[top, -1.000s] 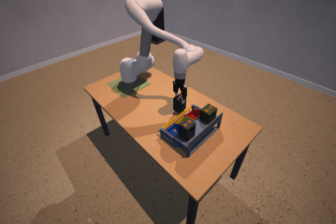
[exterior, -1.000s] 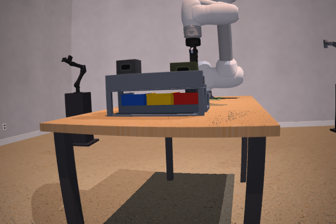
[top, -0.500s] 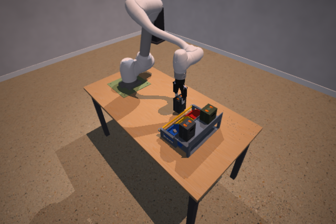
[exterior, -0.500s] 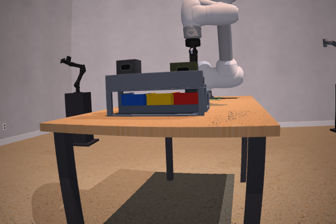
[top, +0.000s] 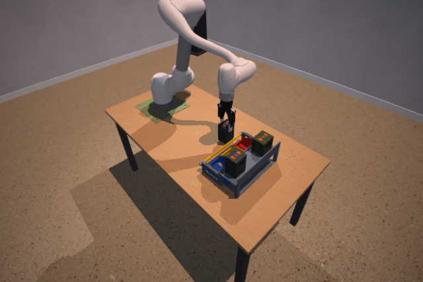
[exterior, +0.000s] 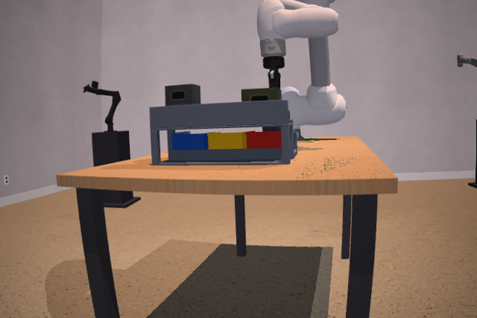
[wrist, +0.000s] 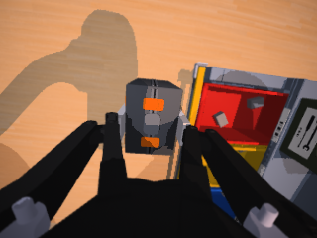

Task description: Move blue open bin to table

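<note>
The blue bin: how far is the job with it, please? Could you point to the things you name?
Nothing of the bin's move looks done: the blue bin (top: 214, 162) (exterior: 189, 141) (wrist: 223, 202) sits in the shelf (top: 254, 173) (exterior: 219, 115). In hand: a dark case (top: 225, 132) (wrist: 153, 119) in the tool (top: 227, 121) (wrist: 152, 113). Left: take out the bin, stand it on the table, release.

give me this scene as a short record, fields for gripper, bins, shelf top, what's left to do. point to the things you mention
gripper: shut (top: 227, 122) (wrist: 153, 121) on a dark case
held case: dark grey (top: 224, 134) (wrist: 165, 136), orange latches, beside the shelf (top: 254, 173) (exterior: 219, 115)
bins: blue (top: 214, 162) (exterior: 189, 141), yellow (top: 230, 151) (exterior: 226, 140) and red (top: 243, 143) (exterior: 264, 139) (wrist: 213, 101), side by side on the shelf
shelf top: grey case (top: 235, 163) (exterior: 182, 94), green case (top: 262, 143) (exterior: 260, 94)
left to do: blue bin off the shelf, onto the table top (top: 184, 149) (exterior: 231, 185), then let go
</note>
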